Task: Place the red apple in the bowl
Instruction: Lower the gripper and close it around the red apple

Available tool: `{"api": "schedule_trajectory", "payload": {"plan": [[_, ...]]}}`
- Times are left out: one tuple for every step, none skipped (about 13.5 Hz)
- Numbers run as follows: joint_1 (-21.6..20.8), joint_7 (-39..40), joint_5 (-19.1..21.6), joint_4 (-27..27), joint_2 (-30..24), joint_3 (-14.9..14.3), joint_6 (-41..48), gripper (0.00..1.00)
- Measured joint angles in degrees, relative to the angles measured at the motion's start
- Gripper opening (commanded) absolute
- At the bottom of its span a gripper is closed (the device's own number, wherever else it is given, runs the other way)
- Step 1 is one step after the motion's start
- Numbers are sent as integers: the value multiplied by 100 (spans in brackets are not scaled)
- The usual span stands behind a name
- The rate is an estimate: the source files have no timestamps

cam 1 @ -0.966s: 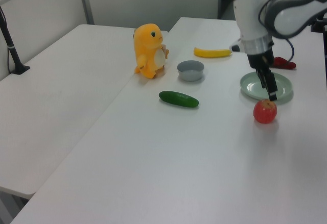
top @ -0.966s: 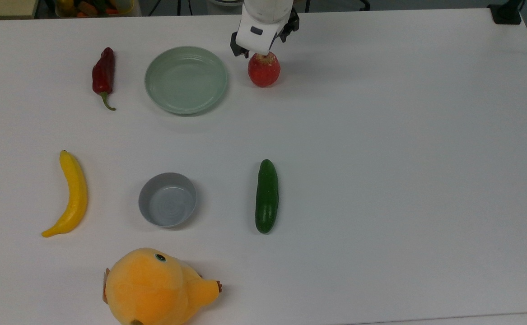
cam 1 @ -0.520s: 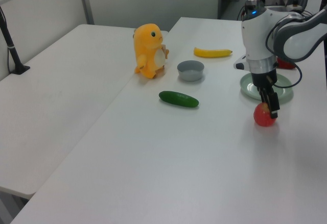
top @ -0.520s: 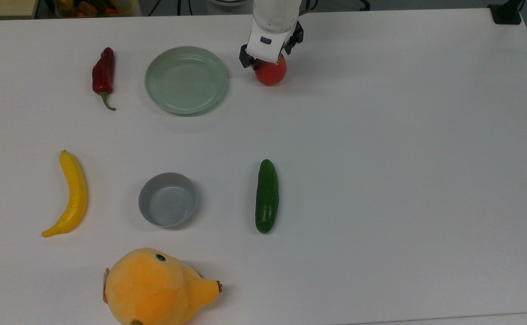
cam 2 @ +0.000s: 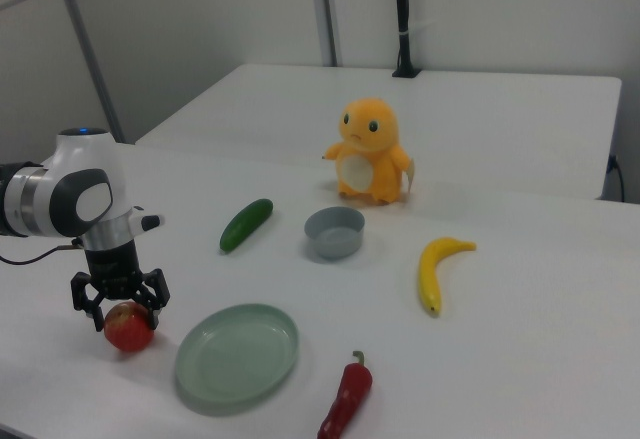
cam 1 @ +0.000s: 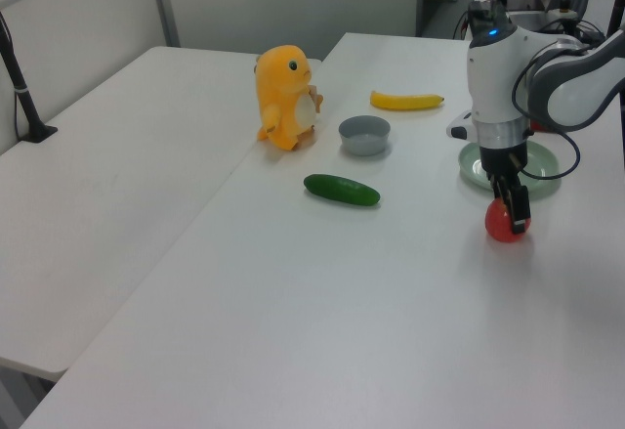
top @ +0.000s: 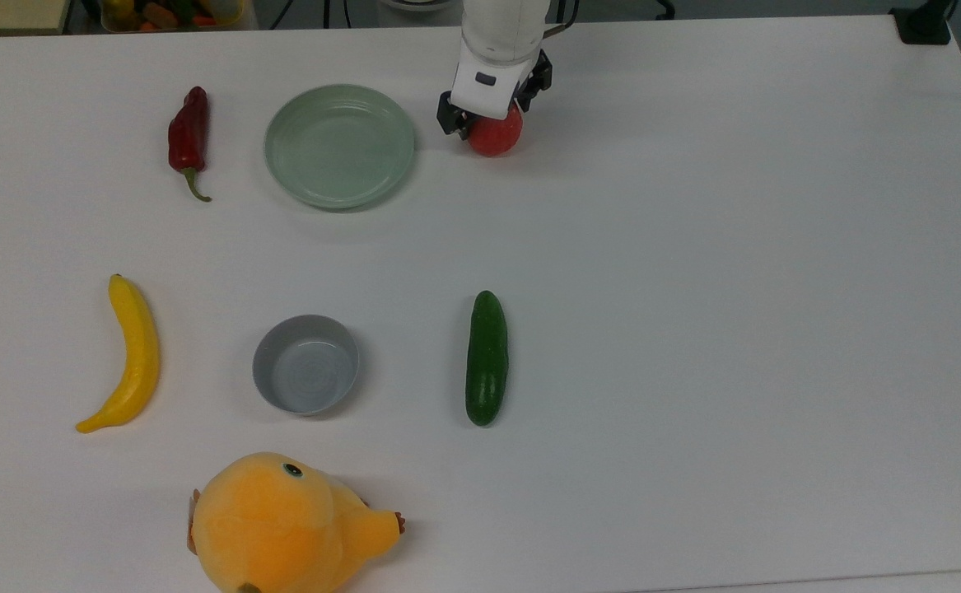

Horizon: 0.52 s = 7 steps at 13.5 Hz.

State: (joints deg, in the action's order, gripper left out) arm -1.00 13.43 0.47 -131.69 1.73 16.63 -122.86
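Gripper (cam 2: 119, 302) is seen lowered over the red apple (cam 2: 129, 329), one black finger down each side of it; contact cannot be confirmed, nor whether the fingers are pressing. In the left view the gripper (cam 1: 515, 216) covers the apple's (cam 1: 506, 228) top. The apple rests on the white table (top: 694, 288).

Right view, near to far:
- Dark red chili (cam 2: 346, 399) is nearest, lying at the table's front edge.
- Pale green plate (cam 2: 237, 355) is next, just beside the apple on the right view's right, empty, apart from the fruit.
- Apple and gripper are placed at the right view's left, level with the plate.
- Banana (cam 2: 436, 268) is laid further back, toward the right view's right.
- Grey bowl (cam 2: 334, 232) is found in mid-table, upright, nothing inside.
- Cucumber (cam 2: 246, 224) is set to the bowl's left in the right view, apart from it.
- Orange plush toy (cam 2: 371, 152) stands farthest, behind the bowl.

In the top view, the apple (top: 497, 137) and bowl (top: 306, 364) are well apart. The plate (top: 339, 146) is beside the apple, the cucumber (top: 487, 357) beside the bowl; open tabletop is seen between apple and bowl.
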Motion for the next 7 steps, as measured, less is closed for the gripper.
{"api": "schedule_trajectory", "payload": {"plan": [[0,0,-25,0,12,0,0,65],[0,0,-34,-1,19,0,0,49],[0,0,-36,-1,22,0,-1,36],[0,0,-37,3,20,0,-1,25],[0,0,-37,8,12,1,-1,17],[0,0,-37,6,14,1,-1,17],[0,0,-37,6,13,1,-1,17]]}}
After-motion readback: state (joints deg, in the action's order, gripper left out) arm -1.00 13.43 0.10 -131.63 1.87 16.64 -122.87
